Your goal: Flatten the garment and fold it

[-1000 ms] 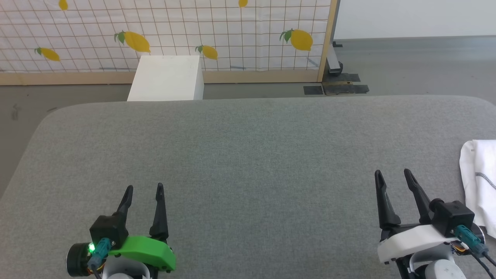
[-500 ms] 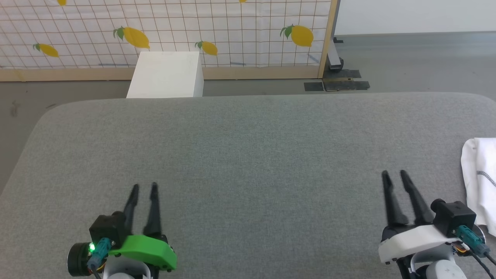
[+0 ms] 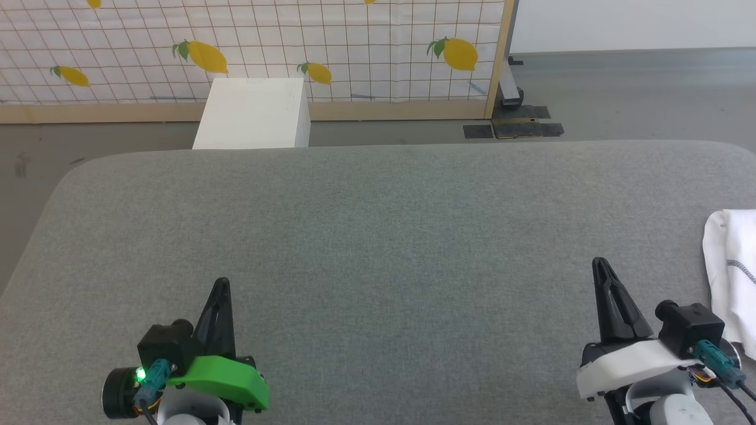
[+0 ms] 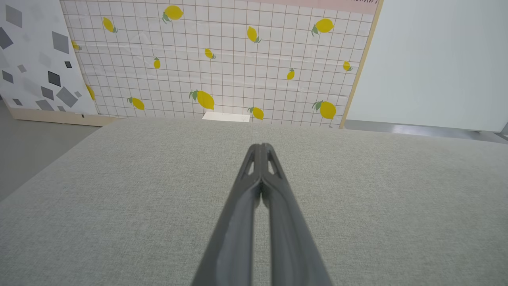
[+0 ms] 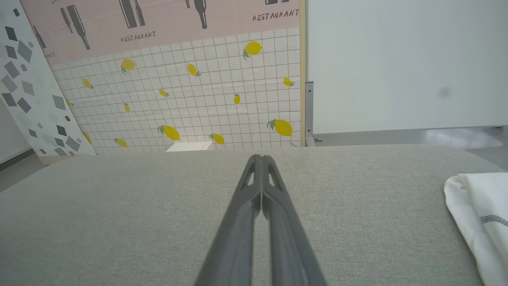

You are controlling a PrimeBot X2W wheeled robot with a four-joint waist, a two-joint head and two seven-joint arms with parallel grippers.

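L gripper point(image 3: 221, 284) is raised at the near-left of the table point(image 3: 378, 224). Its fingers are pressed together to one point w/ nothing btwn them. Its wrist view shows the L gripper point(image 4: 262, 147) tips meeting above grey fabric. R gripper point(image 3: 600, 264) is at near-right, likewise closed tight on nothing, tips touching in its own view point(image 5: 262, 158). Both point toward the table's far edge.

Shirt point(image 3: 731, 271) lies at the table's right side, just right of the R gripper and apart from its fingers. The wrist's camera block overlaps it in head view, so contact there can't be told. The shirt is cut off by that view's right border, so its full extent can't be told either. Its visible left edge ends in a rounded, folded corner, w/ a line of dark flecked stitching across the white. In R wrist view the shirt point(image 5: 478, 210) takes the lower right, corner toward the far edge, cloth in soft folds, not flat.

Room: a wide stretch of grey table fabric runs btwn the two grippers and ahead of them to the far edge. That edge runs straight, w/ rounded corners far-left and far-right. The left edge slants down beside the L gripper, w/ floor point(image 3: 35, 159) beyond it.

Past the far edge a white box point(image 3: 254, 115) stands on the floor, close to the edge; whether it touches can't be told. Behind it is a lemon-print screen point(image 3: 354, 47) in a wooden frame. Right of the screen there's open grey floor and a pale wall point(image 3: 626, 23).
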